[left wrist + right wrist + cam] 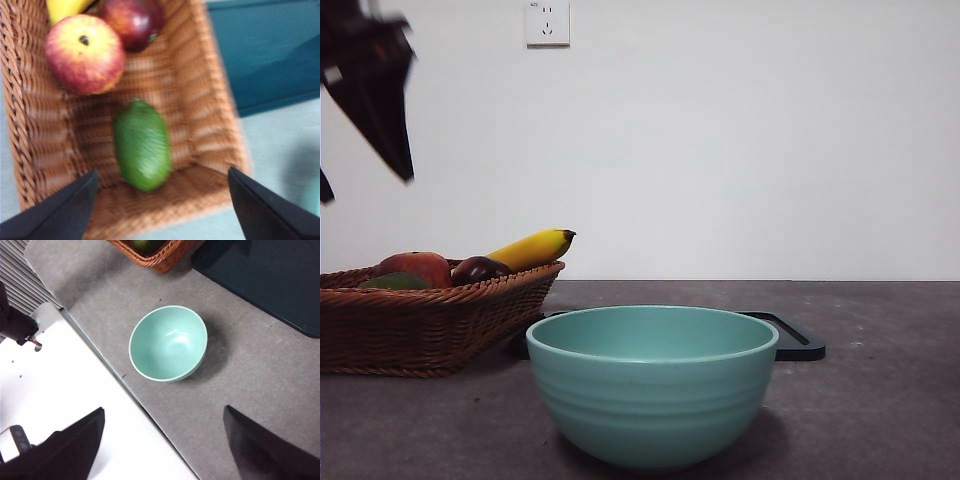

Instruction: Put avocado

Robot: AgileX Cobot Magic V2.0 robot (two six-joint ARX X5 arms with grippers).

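Up front we've got a teal bowl (653, 384) on the table (880, 400), a wicker basket (430, 325) to its left with an apple (417, 267), plum (478, 269) and banana (532, 248), and the avocado (395, 282) peeking over the rim. From the left wrist, the left gripper (160, 200) hangs over the avocado (142, 145) lying in the basket (200, 120), fingers spread wide, touching nothing. From the right wrist, the right gripper (162, 440) sits high off to the side of the bowl (168, 343), fingers spread too.
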